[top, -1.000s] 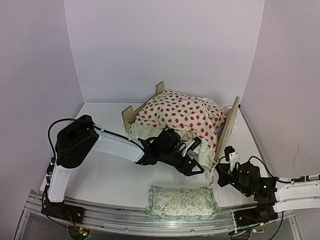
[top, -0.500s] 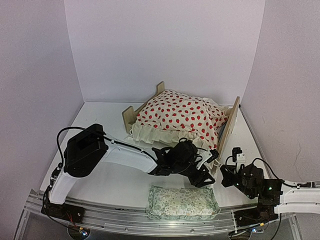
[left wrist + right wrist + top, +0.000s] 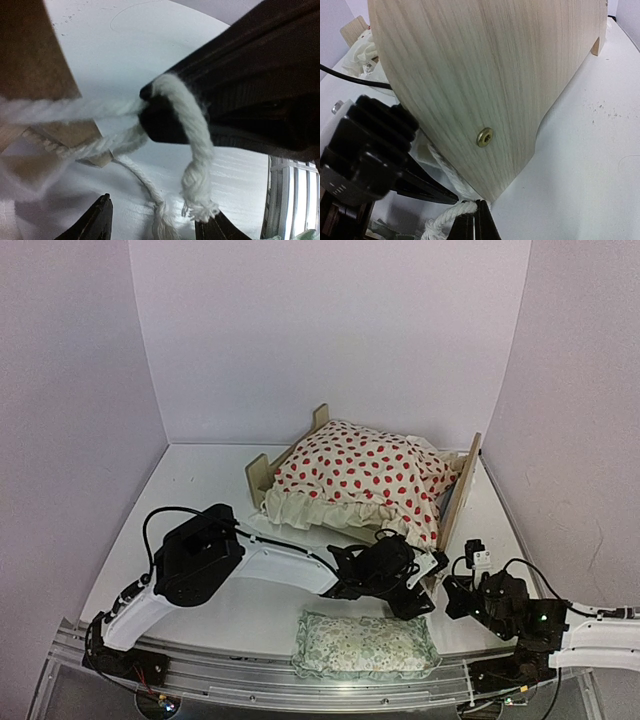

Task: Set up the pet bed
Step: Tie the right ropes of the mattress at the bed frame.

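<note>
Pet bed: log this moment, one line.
pet bed: dotted cushion on it | left gripper: jaws open astride white cord | right gripper: jaws shut on white cord at headboard | floral pillow: not placed

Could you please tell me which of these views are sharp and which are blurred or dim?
Top external view: evenly lit and sharp. Left wrist view: bright, and the white cord smears out of focus toward the left edge. Right wrist view: bright, with the pet bed wood grain crisp.

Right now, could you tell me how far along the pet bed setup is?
Done: red-dotted cushion lies on the pet bed. In hand: right fingers pinch a white cord at the headboard; left fingers open beside it. Remaining: green floral pillow lies off the bed.
</note>
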### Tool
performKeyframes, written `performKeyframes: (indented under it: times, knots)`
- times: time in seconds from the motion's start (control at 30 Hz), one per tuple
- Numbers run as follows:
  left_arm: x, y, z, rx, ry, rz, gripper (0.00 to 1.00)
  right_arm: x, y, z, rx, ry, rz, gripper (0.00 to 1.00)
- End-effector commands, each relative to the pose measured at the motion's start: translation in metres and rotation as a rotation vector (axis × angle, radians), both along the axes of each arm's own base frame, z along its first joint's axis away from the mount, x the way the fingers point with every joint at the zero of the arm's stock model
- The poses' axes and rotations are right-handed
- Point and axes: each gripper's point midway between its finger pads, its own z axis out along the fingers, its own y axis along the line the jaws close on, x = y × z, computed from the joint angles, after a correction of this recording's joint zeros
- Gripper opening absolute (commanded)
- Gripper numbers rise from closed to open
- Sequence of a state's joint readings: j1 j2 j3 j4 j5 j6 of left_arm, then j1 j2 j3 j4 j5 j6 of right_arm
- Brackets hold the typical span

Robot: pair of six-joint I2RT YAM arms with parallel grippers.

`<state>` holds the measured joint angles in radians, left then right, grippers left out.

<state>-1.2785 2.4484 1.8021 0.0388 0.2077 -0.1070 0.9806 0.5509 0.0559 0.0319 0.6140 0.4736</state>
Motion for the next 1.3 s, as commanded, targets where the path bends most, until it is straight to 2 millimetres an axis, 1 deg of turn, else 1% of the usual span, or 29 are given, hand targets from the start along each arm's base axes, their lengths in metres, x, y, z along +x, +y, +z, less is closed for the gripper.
performKeyframes:
  times: [0.0, 0.2, 0.27, 0.37, 0.47, 0.6, 0.67, 0.73, 0.87, 0.93, 0.97, 1.07, 1.13, 1.2, 1.27]
  knots:
    - [0.007, -0.01, -0.008, 0.05, -0.053, 0.061, 0.55, 0.0, -0.01, 0.018, 0.061, -0.057, -0.035, 0.0]
    - [0.015, -0.016, -0.021, 0.087, -0.082, 0.119, 0.51, -0.001, -0.012, 0.018, 0.058, -0.064, -0.034, 0.0]
    - [0.02, -0.015, -0.028, 0.122, -0.109, 0.147, 0.49, -0.001, -0.013, 0.019, 0.058, -0.071, -0.032, 0.0]
    - [0.02, -0.009, -0.035, 0.153, -0.124, 0.171, 0.41, -0.001, -0.013, 0.024, 0.061, -0.086, -0.027, 0.0]
    - [0.019, 0.0, -0.038, 0.177, -0.119, 0.195, 0.28, -0.001, -0.013, 0.027, 0.059, -0.097, -0.024, 0.0]
    - [0.02, 0.014, -0.042, 0.199, -0.106, 0.234, 0.18, -0.001, -0.013, 0.029, 0.06, -0.101, -0.022, 0.0]
    - [0.02, 0.017, -0.041, 0.201, -0.109, 0.236, 0.12, -0.001, -0.013, 0.03, 0.061, -0.102, -0.022, 0.0]
    - [0.019, 0.019, -0.044, 0.212, -0.115, 0.227, 0.09, -0.001, -0.013, 0.03, 0.062, -0.102, -0.022, 0.0]
    - [0.017, 0.024, -0.045, 0.237, -0.126, 0.212, 0.07, 0.0, -0.012, 0.033, 0.065, -0.101, -0.02, 0.0]
    - [0.017, 0.027, -0.042, 0.245, -0.14, 0.211, 0.08, 0.0, -0.012, 0.033, 0.064, -0.101, -0.022, 0.0]
    - [0.017, 0.029, -0.04, 0.249, -0.143, 0.211, 0.13, 0.0, -0.012, 0.033, 0.063, -0.1, -0.024, 0.0]
    - [0.013, 0.034, -0.036, 0.264, -0.145, 0.2, 0.38, 0.0, -0.012, 0.033, 0.06, -0.099, -0.024, 0.0]
    - [0.009, 0.036, -0.034, 0.277, -0.145, 0.175, 0.48, 0.0, -0.012, 0.034, 0.057, -0.098, -0.024, 0.0]
    - [0.004, 0.036, -0.034, 0.285, -0.137, 0.144, 0.49, 0.0, -0.012, 0.034, 0.054, -0.097, -0.024, 0.0]
    - [0.003, 0.036, -0.039, 0.303, -0.14, 0.13, 0.43, 0.001, -0.012, 0.034, 0.05, -0.095, -0.024, 0.0]
